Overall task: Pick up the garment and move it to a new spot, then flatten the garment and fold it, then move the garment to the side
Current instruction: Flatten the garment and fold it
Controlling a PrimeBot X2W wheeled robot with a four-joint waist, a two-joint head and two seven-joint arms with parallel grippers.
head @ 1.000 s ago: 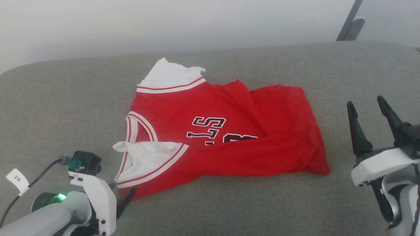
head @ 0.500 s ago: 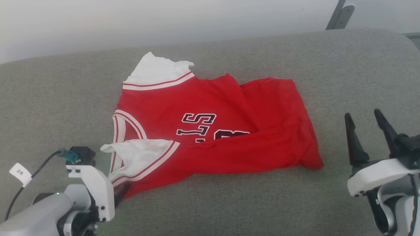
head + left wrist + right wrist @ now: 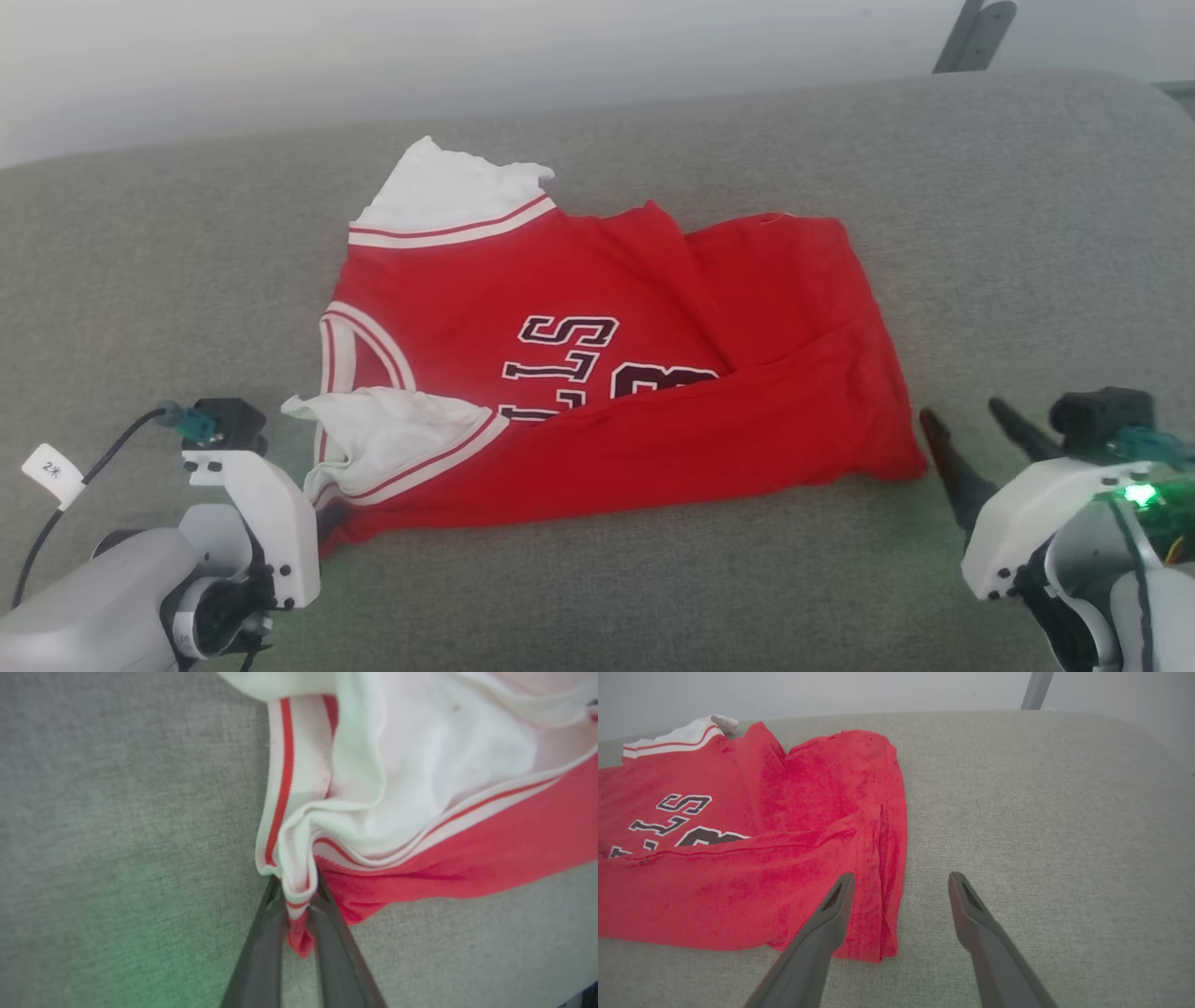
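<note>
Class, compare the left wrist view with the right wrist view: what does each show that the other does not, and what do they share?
Left wrist view: the left claw shut on a bunched corner of the jersey, beside its white striped sleeve. Right wrist view: the right claw open at the jersey's hem corner, the dark lettering, and a grey pole. Shared: the red jersey and the grey cushion.

Grey cushion [image 3: 653, 579], perhaps sofa, carries the garment [image 3: 597, 280].

left pincer [image 3: 297, 892] clamped, garment [image 3: 644, 280] corner pinched
</note>
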